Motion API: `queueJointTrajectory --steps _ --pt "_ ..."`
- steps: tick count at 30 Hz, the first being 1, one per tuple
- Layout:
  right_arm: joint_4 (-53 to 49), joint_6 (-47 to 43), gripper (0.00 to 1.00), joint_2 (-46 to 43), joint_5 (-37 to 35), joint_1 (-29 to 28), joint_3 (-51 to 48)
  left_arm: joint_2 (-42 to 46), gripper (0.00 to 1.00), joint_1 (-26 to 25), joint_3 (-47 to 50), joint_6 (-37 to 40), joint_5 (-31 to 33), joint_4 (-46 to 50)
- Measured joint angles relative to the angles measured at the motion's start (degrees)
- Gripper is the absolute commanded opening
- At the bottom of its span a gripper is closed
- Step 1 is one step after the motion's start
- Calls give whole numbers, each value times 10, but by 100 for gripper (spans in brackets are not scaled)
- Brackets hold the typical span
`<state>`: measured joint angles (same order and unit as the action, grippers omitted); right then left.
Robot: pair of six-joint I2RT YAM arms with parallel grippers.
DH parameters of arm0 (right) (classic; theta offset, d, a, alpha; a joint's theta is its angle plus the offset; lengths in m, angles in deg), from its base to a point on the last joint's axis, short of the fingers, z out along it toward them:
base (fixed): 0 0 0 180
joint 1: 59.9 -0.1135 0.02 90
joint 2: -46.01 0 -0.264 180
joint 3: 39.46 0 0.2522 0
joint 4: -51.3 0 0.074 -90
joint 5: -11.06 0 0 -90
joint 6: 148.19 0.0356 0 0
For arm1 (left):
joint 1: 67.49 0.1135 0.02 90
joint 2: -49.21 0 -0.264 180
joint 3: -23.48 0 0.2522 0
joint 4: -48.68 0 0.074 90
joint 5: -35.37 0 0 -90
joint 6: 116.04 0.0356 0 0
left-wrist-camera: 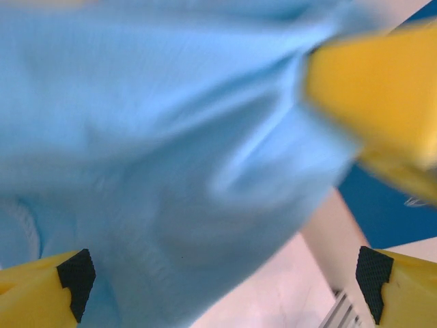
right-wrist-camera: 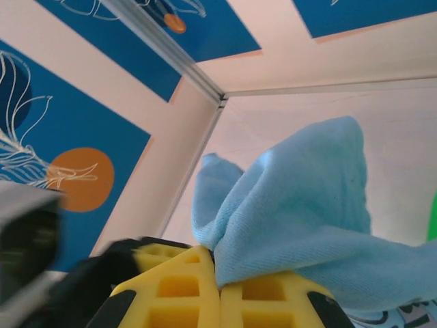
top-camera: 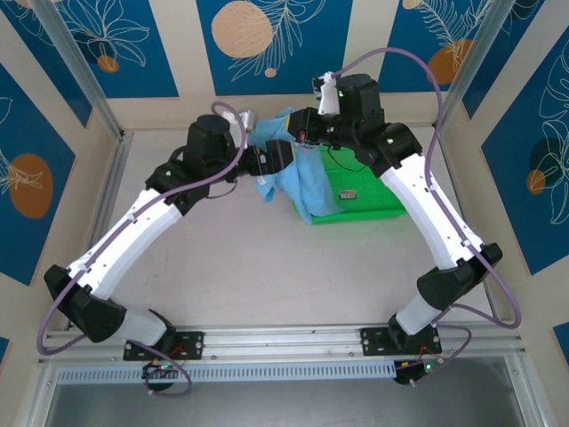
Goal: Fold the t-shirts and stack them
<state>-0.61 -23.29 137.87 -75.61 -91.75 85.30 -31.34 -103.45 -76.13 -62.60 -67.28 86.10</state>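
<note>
From above, we see the t-shirt [top-camera: 302, 182] hanging bunched over the left edge of the green basket [top-camera: 364, 209], at the far middle of the table [top-camera: 222, 267]. The left gripper [top-camera: 283, 158] and the right gripper [top-camera: 307, 133] both meet it.

On the left wrist, the fingers [left-wrist-camera: 68, 280] stand wide apart with blue cloth spread before them; we cannot tell whether they touch it.

On the right wrist, the jaws press together, pinching a fold of the shirt.
</note>
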Motion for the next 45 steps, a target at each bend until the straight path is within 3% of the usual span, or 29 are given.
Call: queueJointTrajectory --steps 5,8,10,13,15,16,17,20,23,30,33,38,45 --pt "-1 14 0 8 25 -35 13 63 100 38 117 -38 4 -23" --pt "0 19 0 18 38 -49 33 77 97 54 133 -56 -23 -56" --pt "-1 23 0 21 48 -57 41 76 80 54 133 -62 -48 -85" --pt "-6 25 0 22 52 -68 49 76 27 54 136 -69 -74 -121" --pt "-12 25 13 22 51 -76 53 76 2 54 136 -68 -84 -136" --pt "-18 25 25 22 49 -78 54 78 0 54 136 -66 -84 -142" --pt "-28 23 38 22 45 -79 56 80 0 54 136 -60 -83 -143" --pt "-69 21 64 22 15 -78 69 102 0 54 136 -49 -50 -120" --pt "-96 25 79 -5 -34 -64 49 154 0 57 137 -38 9 -96" --pt "-87 51 81 -219 -92 74 -214 292 0 86 91 -18 145 -54" --pt "-86 40 80 -250 -92 84 -295 309 0 93 53 -3 209 -29" --pt "-94 10 77 -133 -106 37 -315 312 0 108 38 12 311 36" --pt "-151 -21 67 140 -177 -43 -149 302 0 111 121 -17 308 50"
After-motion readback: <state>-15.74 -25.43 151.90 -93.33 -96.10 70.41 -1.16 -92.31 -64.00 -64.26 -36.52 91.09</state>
